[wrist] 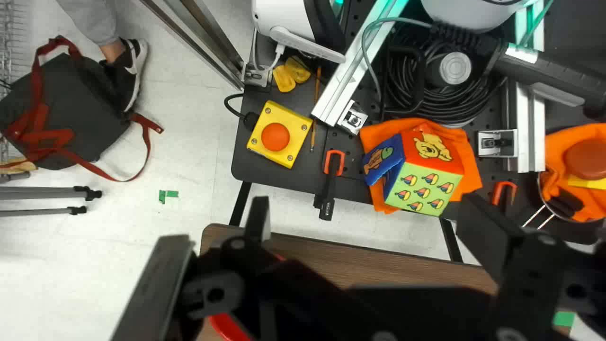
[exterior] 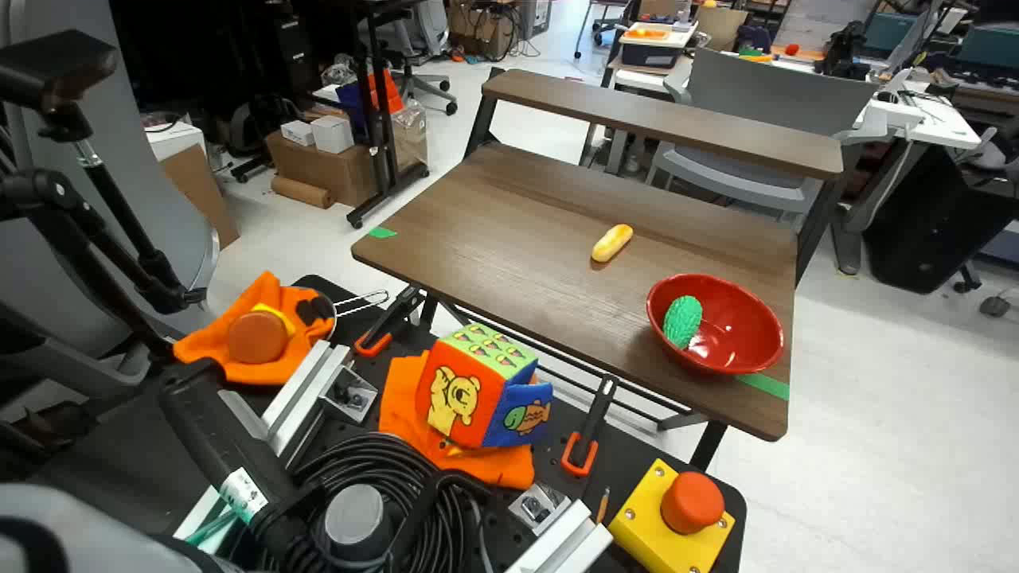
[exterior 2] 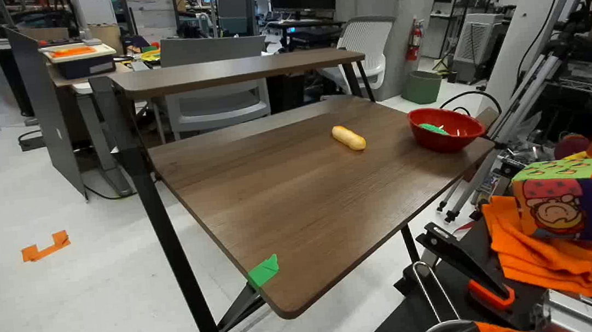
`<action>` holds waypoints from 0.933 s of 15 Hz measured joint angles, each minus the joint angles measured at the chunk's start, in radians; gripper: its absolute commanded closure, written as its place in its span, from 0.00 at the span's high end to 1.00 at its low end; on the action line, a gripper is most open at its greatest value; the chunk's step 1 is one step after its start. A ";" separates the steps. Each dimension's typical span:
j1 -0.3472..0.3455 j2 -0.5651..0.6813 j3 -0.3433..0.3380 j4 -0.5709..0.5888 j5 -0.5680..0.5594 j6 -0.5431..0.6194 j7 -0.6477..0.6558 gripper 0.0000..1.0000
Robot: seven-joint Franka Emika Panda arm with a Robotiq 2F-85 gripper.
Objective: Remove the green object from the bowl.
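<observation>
A green bumpy oval object (exterior: 682, 321) lies inside a red bowl (exterior: 748, 338), against the bowl's side wall. The bowl (exterior 2: 445, 142) stands near a corner of the brown table, and the top of the green object (exterior 2: 433, 129) shows above its near rim in an exterior view. In the wrist view my gripper (wrist: 364, 204) is open, with its fingers wide apart and nothing between them. A piece of the red bowl's rim (wrist: 229, 327) shows below, mostly hidden behind the gripper. The green object is hidden in the wrist view. The gripper is out of both exterior views.
A yellow bread-like toy (exterior: 612, 243) lies on the brown table (exterior: 509, 239). A raised shelf (exterior: 661, 115) runs along one table edge. A black bench beside the table holds a soft cube (wrist: 421, 173), a yellow box with a red button (wrist: 279, 135), clamps and cables.
</observation>
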 measured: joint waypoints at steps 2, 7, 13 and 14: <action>0.000 0.000 0.000 0.000 0.000 0.000 0.000 1.00; 0.000 0.001 0.000 -0.001 0.000 0.003 0.004 1.00; 0.003 0.129 0.000 -0.001 0.006 0.170 0.062 1.00; 0.004 0.176 0.000 0.003 0.013 0.219 0.073 1.00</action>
